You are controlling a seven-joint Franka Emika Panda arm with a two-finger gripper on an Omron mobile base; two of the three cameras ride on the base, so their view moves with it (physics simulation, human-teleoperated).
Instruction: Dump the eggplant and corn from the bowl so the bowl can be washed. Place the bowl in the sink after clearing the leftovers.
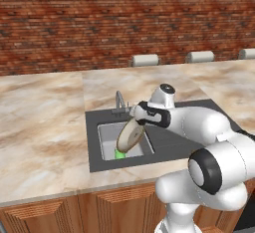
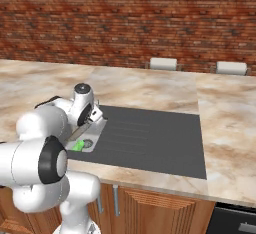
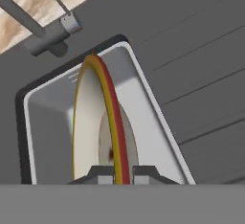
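Your gripper (image 3: 116,174) is clamped on the rim of the bowl (image 1: 130,135), one finger to each side of the edge in the hand view; the bowl stands tipped almost on edge over the sink (image 1: 107,136), its pale smooth inside facing the basin wall; along its thin rim you see bands of yellow and red, glossy and even; from the left base view it reads as a flat olive-tan disc with a lighter centre; the sink is a square basin of dull grey metal with rounded corners, set in a dark grey matt surround (image 2: 150,138) ribbed with fine straight grooves; a thin grey faucet (image 1: 119,101) with a small lever rises at the basin's back edge; the corn (image 1: 120,154), bright green and smooth, lies on the basin floor just below the bowl's lower edge; you cannot make out the eggplant; the counter (image 1: 45,122) is polished marble-like stone, cream veined with rust brown; the wall (image 1: 99,18) behind is rough red brick; no writing or label can be read anywhere.
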